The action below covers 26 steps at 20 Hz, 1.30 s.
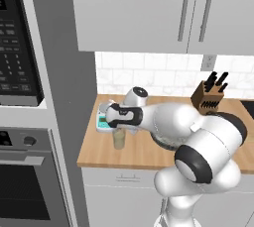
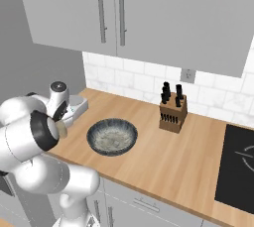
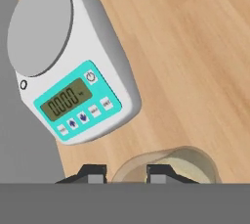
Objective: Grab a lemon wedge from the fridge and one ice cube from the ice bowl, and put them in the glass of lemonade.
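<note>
Nearest the hand camera, the gripper point(image 3: 127, 173) hangs right over the glass of lemonade point(image 3: 168, 165), its two dark tips spread a little with a gap between them and only the glass's rim and wall visible in that gap; whether the tiny lemon wedge or an ice cube was carried cannot be told. The glass sits at six o'clock in the hand view, with a white and teal kitchen scale point(image 3: 73, 66) just beside it toward eleven o'clock, on the wooden counter point(image 3: 195, 61). In the right base view the ice bowl point(image 2: 112, 136) lies at three o'clock from the glass point(image 2: 61, 129), near but apart. My judgement: the tips hover off-centre over the near rim, so a drop could clip the rim and fall outside, or a descent could nudge the glass against the scale and spill it
</note>
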Motion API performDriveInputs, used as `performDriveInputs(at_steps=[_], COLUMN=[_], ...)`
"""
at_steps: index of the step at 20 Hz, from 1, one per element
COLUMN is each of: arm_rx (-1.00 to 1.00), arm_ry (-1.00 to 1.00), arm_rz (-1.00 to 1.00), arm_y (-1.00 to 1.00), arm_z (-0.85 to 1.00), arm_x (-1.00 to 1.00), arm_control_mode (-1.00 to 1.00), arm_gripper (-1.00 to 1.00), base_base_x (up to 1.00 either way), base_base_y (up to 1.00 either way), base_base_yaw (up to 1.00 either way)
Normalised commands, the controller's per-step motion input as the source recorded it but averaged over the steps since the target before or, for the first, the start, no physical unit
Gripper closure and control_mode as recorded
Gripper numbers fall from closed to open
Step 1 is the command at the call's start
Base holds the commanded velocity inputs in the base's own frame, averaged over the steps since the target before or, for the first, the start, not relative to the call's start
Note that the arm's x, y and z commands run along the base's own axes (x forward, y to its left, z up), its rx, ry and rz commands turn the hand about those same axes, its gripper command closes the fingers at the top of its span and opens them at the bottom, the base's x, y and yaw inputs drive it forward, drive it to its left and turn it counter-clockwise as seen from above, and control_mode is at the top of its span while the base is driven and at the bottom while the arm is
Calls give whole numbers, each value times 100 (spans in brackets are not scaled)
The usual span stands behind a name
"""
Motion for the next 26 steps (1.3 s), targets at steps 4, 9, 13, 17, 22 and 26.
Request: performDriveInputs(at_steps=[4,9,13,17,22,26], arm_rx=[0,0,0,0,0,0], arm_ry=[-1,-2,-3,-3,-3,-6], arm_rz=[-2,-1,-2,-1,-1,0], arm_y=[0,1,7,7,3,0], arm_z=[-15,-25,-31,-33,-27,-6], arm_x=[3,0,0,0,0,-13], arm_control_mode=[-100,-100,-100,-100,-100,-100], arm_gripper=[100,100,100,100,100,-100], base_base_x=[0,0,0,0,0,0], base_base_y=[0,0,0,0,0,0], base_base_yaw=[0,0,0,0,0,0])
